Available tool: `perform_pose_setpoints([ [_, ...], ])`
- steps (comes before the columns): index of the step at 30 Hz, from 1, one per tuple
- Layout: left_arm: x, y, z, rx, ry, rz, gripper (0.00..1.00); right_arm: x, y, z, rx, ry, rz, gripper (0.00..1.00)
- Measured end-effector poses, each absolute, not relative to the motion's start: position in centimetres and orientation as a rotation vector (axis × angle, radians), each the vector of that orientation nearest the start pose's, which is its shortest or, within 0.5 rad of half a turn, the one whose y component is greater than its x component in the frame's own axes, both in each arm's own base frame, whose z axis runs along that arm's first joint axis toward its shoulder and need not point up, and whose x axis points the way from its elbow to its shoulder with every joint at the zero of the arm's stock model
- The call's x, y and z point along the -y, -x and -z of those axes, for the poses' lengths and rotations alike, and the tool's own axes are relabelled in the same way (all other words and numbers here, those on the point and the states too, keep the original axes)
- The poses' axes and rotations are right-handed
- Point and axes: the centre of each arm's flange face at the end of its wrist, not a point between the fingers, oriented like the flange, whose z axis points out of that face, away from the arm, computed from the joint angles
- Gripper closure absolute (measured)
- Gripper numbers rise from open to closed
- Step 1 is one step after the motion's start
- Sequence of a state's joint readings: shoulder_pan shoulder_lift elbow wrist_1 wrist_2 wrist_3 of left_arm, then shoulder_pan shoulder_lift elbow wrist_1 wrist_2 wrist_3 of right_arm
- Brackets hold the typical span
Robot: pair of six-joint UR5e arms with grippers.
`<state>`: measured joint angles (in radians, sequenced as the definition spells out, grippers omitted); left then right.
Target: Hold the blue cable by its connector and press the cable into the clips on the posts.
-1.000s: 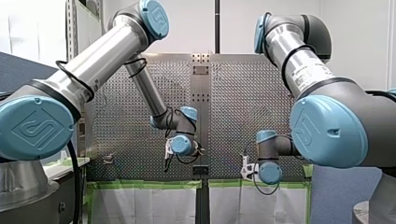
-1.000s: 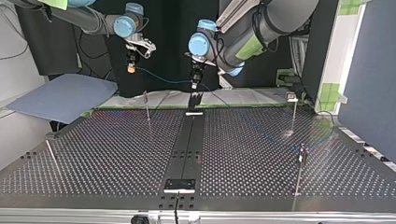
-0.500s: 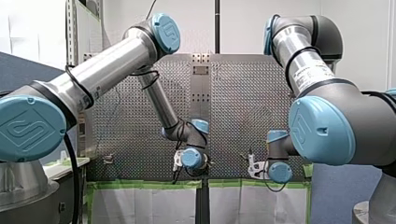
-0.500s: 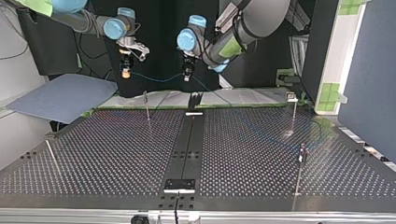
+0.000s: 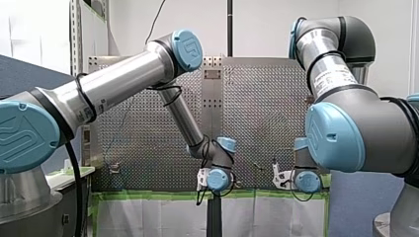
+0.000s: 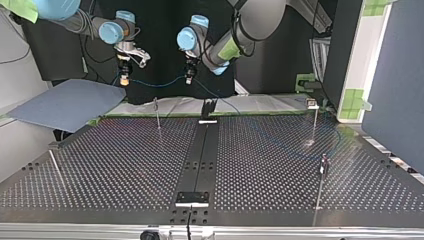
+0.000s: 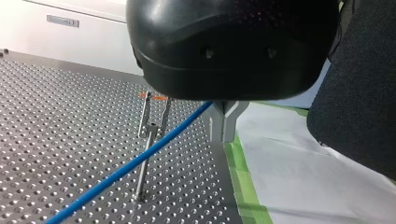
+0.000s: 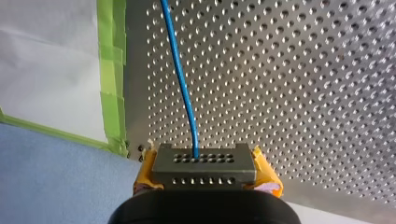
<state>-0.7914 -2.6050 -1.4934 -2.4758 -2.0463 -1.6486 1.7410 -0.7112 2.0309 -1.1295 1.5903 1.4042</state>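
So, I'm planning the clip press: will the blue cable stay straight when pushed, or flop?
Probably floppy: the blue cable sags between my right claw and left claw. Likely light: it looks thin against the connector. Ahead of the left claw it runs straight, so tension probably helps.

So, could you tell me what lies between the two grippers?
In the top view, only the thin blue cable hangs slack between my right gripper and my left gripper.

Silver arms (image 5: 123,79), blue caps (image 5: 336,138) (black cables (image 5: 74,173))
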Motion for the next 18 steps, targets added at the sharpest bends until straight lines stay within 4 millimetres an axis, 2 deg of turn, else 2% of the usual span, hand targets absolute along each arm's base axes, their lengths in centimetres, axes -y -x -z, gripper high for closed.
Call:
perform_pose_setpoints([
  [6, 53.5, -39.2, 8.3, -1.826, -0.327, 0.158, 1.00, 48.5, -19.1, 5.5, 1.122, -1.525, -1.118, 1.00],
  [8, 54.0, -39.5, 8.3, -1.817, -0.308, 0.165, 1.00, 49.2, -18.3, 5.4, 1.120, -1.520, -1.126, 1.00],
  [18, 56.4, -43.2, 5.2, -1.715, -0.194, 0.144, 1.00, 51.1, -17.8, 4.9, 1.085, -1.559, -1.194, 1.00],
])
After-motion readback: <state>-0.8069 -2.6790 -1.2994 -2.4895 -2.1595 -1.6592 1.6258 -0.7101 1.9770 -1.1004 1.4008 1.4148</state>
